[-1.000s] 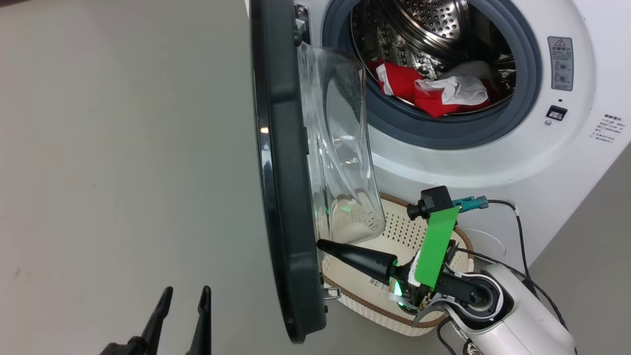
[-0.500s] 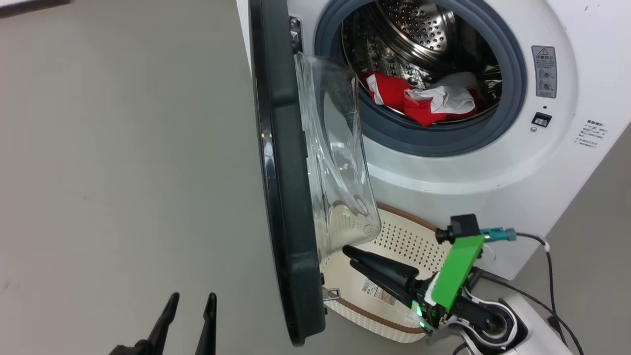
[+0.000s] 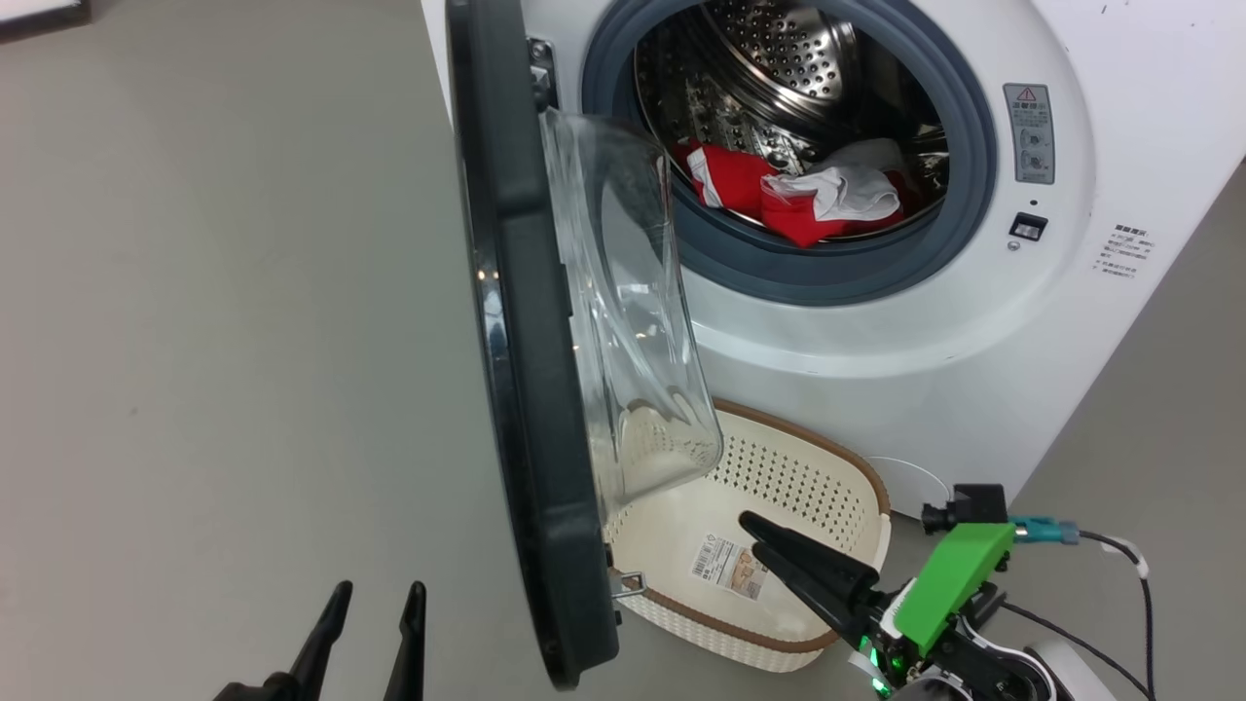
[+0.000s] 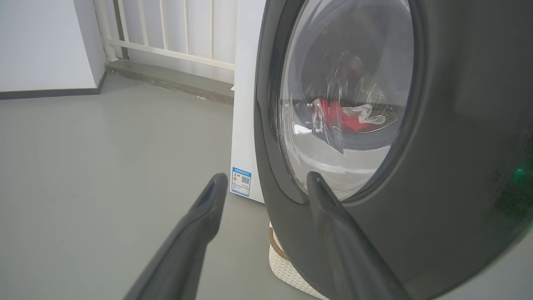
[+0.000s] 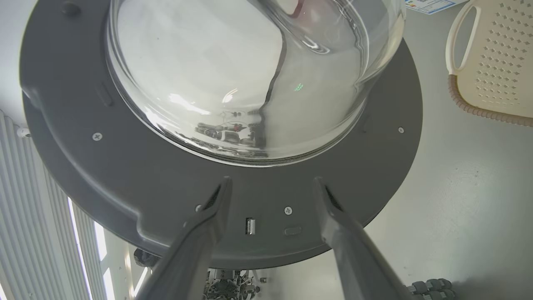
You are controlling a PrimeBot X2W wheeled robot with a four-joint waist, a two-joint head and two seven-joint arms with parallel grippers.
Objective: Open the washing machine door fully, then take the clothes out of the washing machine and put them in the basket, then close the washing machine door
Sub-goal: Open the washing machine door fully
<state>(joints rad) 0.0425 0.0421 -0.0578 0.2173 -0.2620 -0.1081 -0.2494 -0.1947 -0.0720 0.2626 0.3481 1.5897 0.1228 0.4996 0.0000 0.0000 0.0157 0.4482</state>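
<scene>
The washing machine (image 3: 876, 331) stands at the upper right with its door (image 3: 526, 341) swung out, seen edge-on, glass bowl facing right. Red and white clothes (image 3: 788, 195) lie in the steel drum; they also show through the door glass as clothes (image 4: 341, 118). The cream basket (image 3: 857, 487) sits on the floor below the door, holding only a paper label. My right gripper (image 3: 751, 534) hovers open over the basket, pointing at the door's inner face (image 5: 125, 175), apart from it. My left gripper (image 3: 375, 594) is open, left of the door, holding nothing.
Grey floor (image 3: 195, 341) stretches wide on the door's left. A white railing and wall (image 4: 166, 33) stand behind the machine. Cables (image 3: 1119, 555) trail from my right wrist beside the machine's lower right corner. The basket handle (image 5: 458, 41) lies right of the door.
My right gripper went from shut to open and drew back from the door's inner rim, down and to the right. The head camera shifted. The left gripper stayed put.
</scene>
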